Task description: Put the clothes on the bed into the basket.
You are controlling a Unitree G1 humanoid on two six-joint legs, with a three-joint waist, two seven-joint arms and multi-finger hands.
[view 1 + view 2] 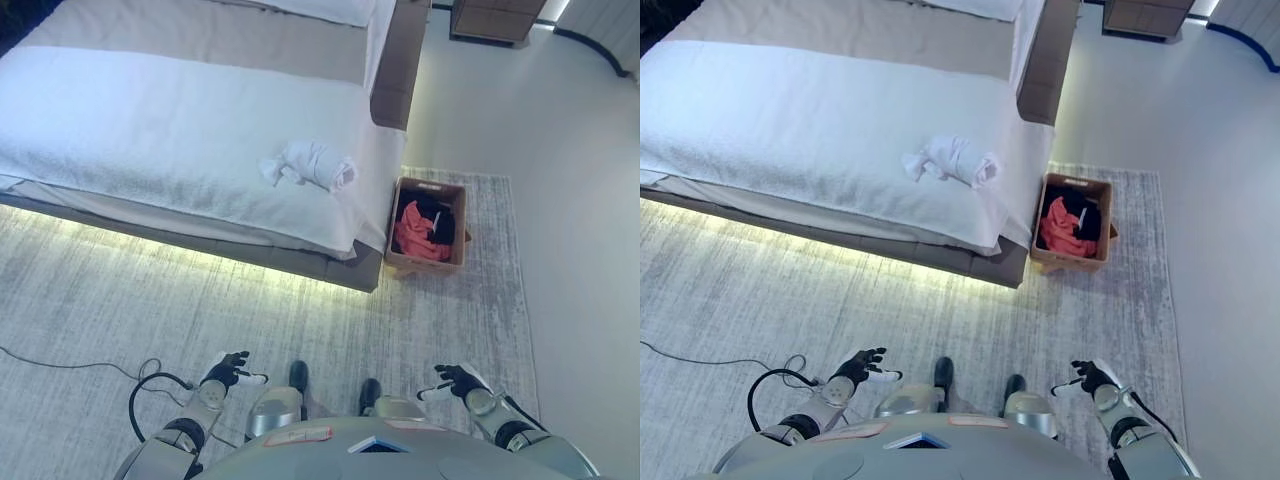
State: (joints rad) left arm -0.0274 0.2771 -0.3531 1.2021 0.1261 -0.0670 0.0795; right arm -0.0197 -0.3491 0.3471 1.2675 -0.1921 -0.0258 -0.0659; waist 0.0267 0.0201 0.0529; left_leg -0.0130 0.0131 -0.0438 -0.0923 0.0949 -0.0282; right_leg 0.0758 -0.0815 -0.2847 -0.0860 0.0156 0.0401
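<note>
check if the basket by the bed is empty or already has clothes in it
Not empty: the basket on the rug holds a red garment and a black garment. A bunched white garment lies on the bed.

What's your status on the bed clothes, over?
Left hand and right hand open, empty, well above the rug. White garment bundled on the bed near its corner. Basket beside the bed holds red and black clothes. Path clear.
</note>
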